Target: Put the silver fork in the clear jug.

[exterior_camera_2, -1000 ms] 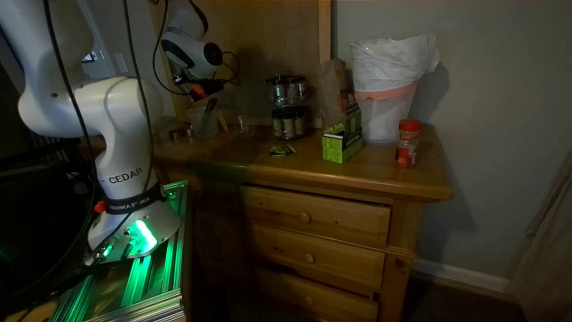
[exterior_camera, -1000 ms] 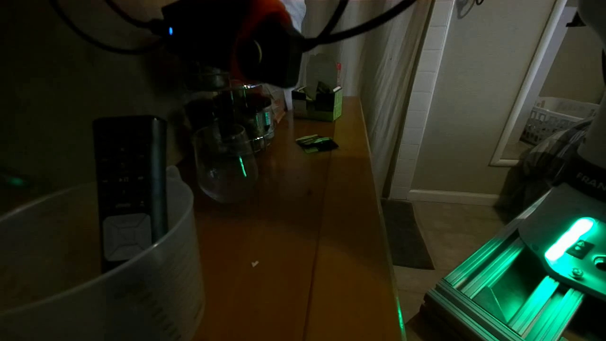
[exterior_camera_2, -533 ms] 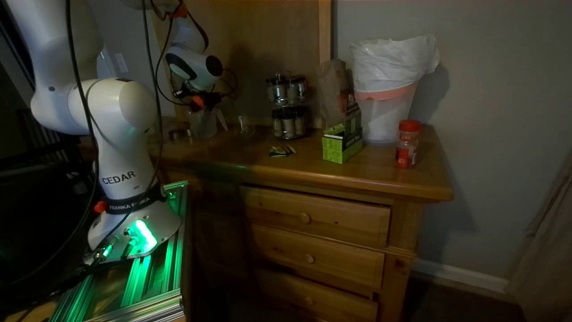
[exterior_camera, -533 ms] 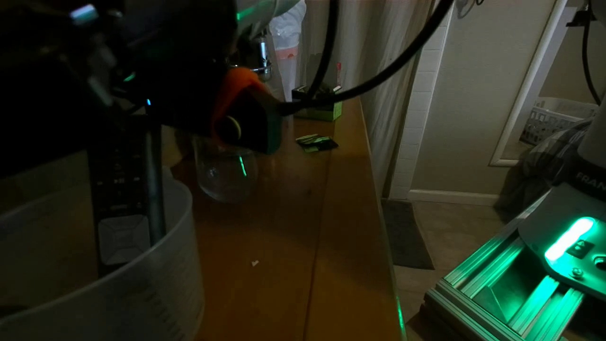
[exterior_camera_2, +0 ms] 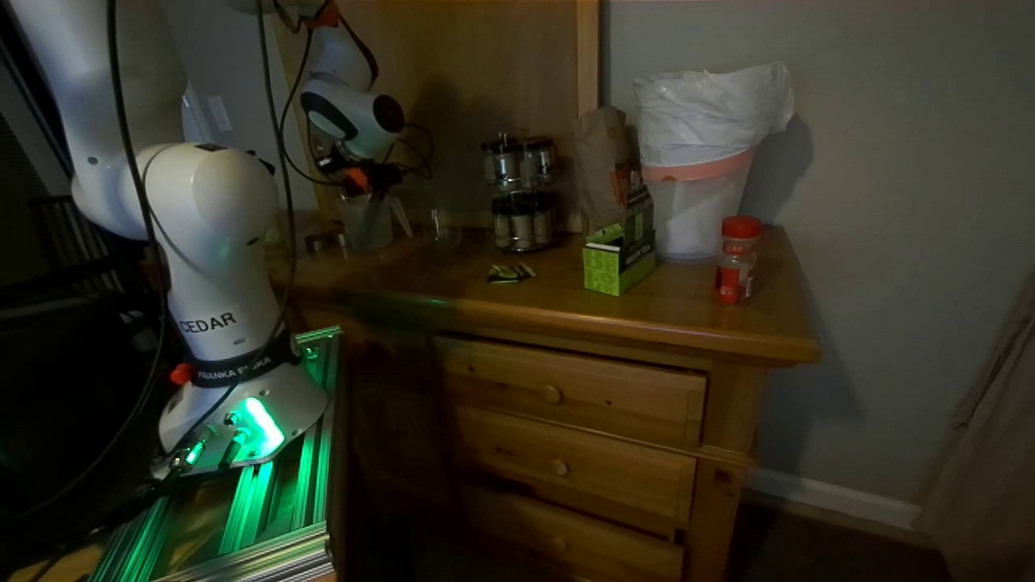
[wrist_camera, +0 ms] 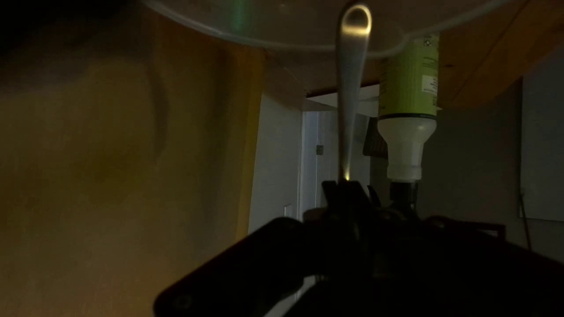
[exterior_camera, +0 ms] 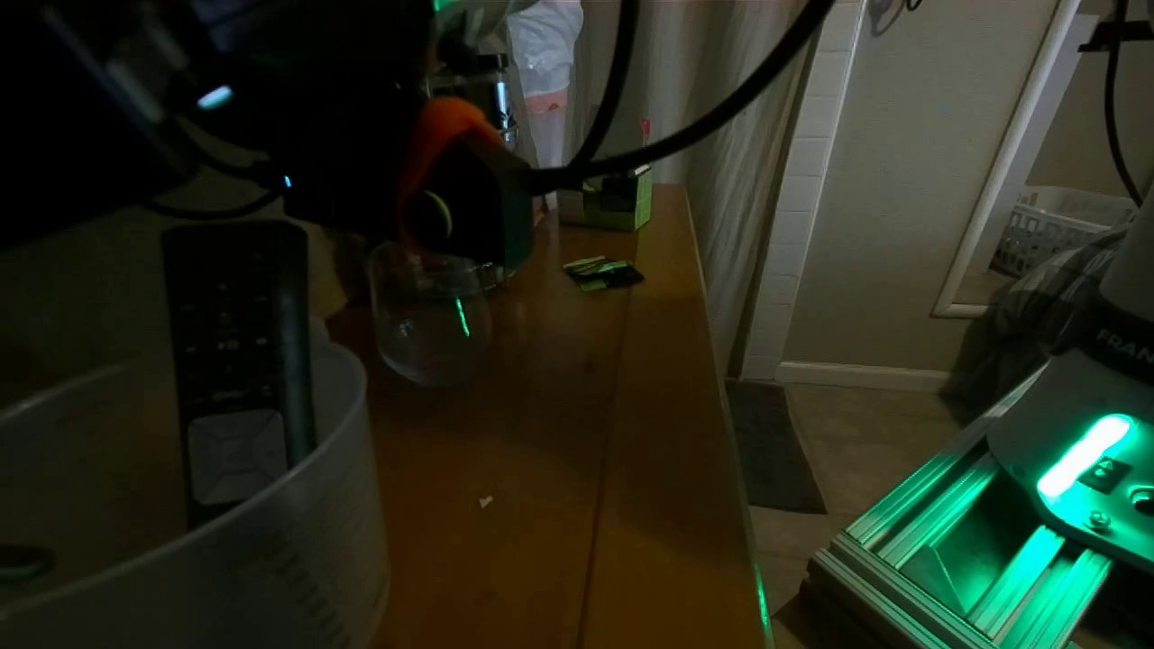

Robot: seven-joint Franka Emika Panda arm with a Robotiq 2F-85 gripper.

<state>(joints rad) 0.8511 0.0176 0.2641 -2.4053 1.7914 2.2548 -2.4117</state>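
In the wrist view, which looks upside down, the silver fork (wrist_camera: 350, 75) hangs from my gripper (wrist_camera: 346, 187). Its fingertips are shut on the fork, with the handle end pointing at the clear jug. The tines are hidden in the dark jaws. The translucent jug (wrist_camera: 282, 44) shows its rim at the top, and the handle end overlaps it. In both exterior views the jug (exterior_camera: 306, 559) (exterior_camera_2: 364, 225) stands on the wooden top under my gripper (exterior_camera_2: 370, 179). A small dark rounded thing (exterior_camera: 22, 561) shows within its rim; I cannot tell if it is the handle end.
A black remote control (exterior_camera: 236, 361) leans upright in the jug. A stemless glass (exterior_camera: 431, 329) stands beside it. Farther along are a spice rack (exterior_camera_2: 521, 194), packets (exterior_camera_2: 511, 273), a green box (exterior_camera_2: 618, 259), a bucket (exterior_camera_2: 699, 194) and a red-lidded jar (exterior_camera_2: 736, 263). A yellow-labelled bottle (wrist_camera: 407, 79) is near.
Over the first half second my gripper comes down over the jug. Since then it has risen slightly and uncovered the remote's top. The small dark rounded thing in the jug has come into view.
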